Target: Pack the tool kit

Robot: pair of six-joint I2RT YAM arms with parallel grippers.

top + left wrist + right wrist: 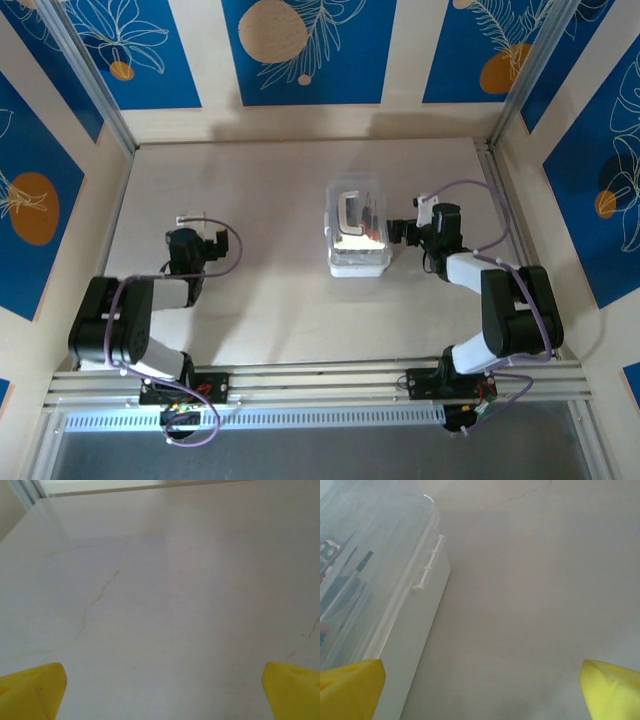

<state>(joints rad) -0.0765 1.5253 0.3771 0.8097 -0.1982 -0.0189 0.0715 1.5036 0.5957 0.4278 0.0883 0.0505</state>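
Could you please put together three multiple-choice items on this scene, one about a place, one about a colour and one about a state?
1. Where does the tool kit case lie?
A. Right beside the right pincer, about mid-table.
B. Against the back wall.
C. In the far left corner.

2. What colour are the fingertips in the wrist views?
A. Red.
B. Blue.
C. Yellow.

3. How does the left pincer stand?
A. Shut on a screwdriver.
B. Open over bare table, holding nothing.
C. Shut on a wrench.

Answers:
1 A: the top view shows the case next to the right arm's tip.
2 C: both wrist views show yellow tips at the bottom corners.
3 B: its tips stand wide apart with nothing but table between them.
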